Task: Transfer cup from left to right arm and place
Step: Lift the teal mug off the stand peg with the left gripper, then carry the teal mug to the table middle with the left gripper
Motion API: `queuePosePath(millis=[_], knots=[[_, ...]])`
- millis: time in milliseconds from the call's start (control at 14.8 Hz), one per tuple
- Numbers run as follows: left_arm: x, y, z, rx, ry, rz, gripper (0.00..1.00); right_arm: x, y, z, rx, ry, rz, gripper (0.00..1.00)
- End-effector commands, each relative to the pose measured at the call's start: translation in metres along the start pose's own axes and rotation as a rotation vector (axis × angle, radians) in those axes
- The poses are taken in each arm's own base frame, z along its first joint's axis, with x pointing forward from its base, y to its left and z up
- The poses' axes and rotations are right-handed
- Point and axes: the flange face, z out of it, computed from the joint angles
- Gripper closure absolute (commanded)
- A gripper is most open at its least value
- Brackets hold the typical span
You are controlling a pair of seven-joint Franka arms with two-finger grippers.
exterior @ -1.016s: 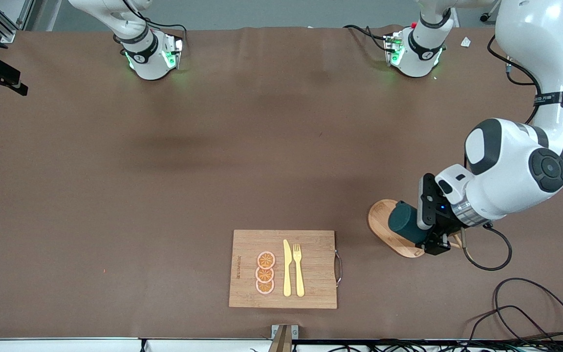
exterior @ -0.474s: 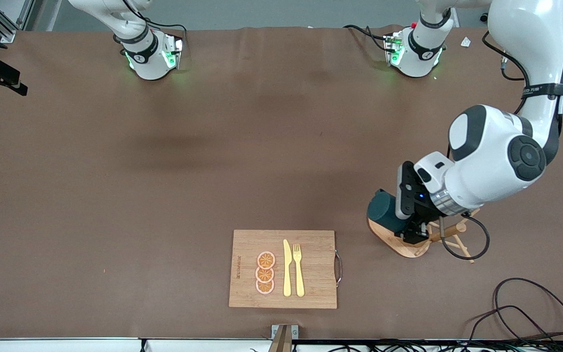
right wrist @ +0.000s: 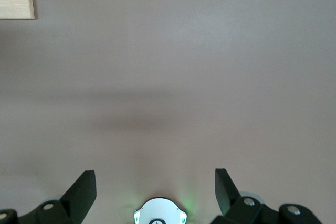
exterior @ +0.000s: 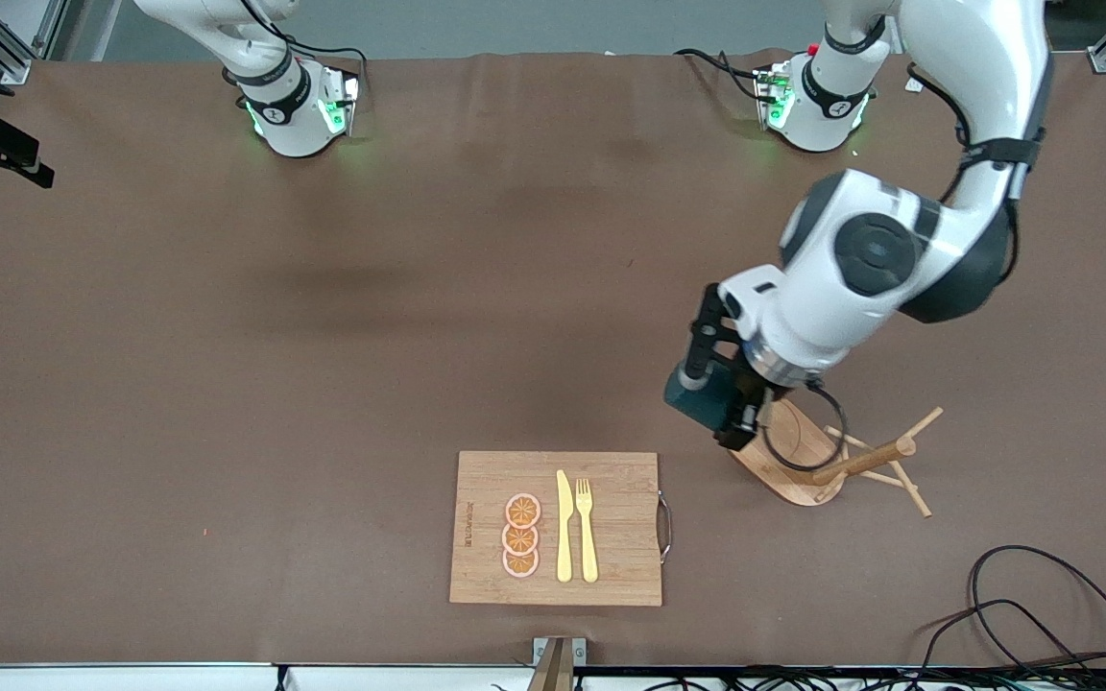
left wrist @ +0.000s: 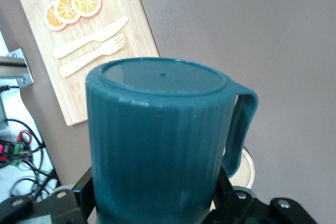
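Above the table beside the peg rack (exterior: pixel 807 461), left pincer (exterior: pixel 728 408) clenched around cup (exterior: pixel 697 398); right pincer (right wrist: pixel 156 190) released.

White arms (exterior: pixel 841 278), dark-grey joints

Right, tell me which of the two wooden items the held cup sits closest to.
The wooden peg rack, not the cutting board: the cup in the left gripper hangs at its oval base's edge.

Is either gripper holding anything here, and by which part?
The left gripper holds the cup near its rim end, base pointing outward, over the peg rack. The right gripper is open and holds nothing.
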Motion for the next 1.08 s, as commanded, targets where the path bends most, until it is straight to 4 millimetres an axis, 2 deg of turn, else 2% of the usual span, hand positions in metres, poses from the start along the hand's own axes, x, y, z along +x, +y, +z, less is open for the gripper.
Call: queuePosePath(millis=[0,136,271,542,745,813,1016], knots=[[0.063,0.013,-0.011,0.035,-0.133,0.054,0.38,-0.006,0.004,-0.002,0.007,0.001,-0.003,0.0],[0.109,0.027,-0.01,0.044,-0.238,0.09,0.39,-0.007,0.005,-0.006,0.006,0.004,0.001,0.0],[0.171,0.049,-0.004,0.089,-0.399,0.18,0.41,-0.006,0.005,-0.007,0.004,0.006,0.002,0.0],[0.255,0.095,0.035,0.133,-0.609,0.227,0.41,-0.005,0.007,-0.013,-0.006,0.019,0.012,0.0],[0.298,0.124,0.061,0.17,-0.724,0.295,0.42,-0.003,0.009,-0.01,-0.008,0.013,0.013,0.0],[0.318,0.139,0.077,0.186,-0.76,0.329,0.42,-0.002,0.011,-0.008,-0.007,0.009,0.019,0.0],[0.361,0.184,0.126,0.263,-0.907,0.336,0.48,0.0,0.021,-0.005,-0.001,0.004,0.042,0.0]])
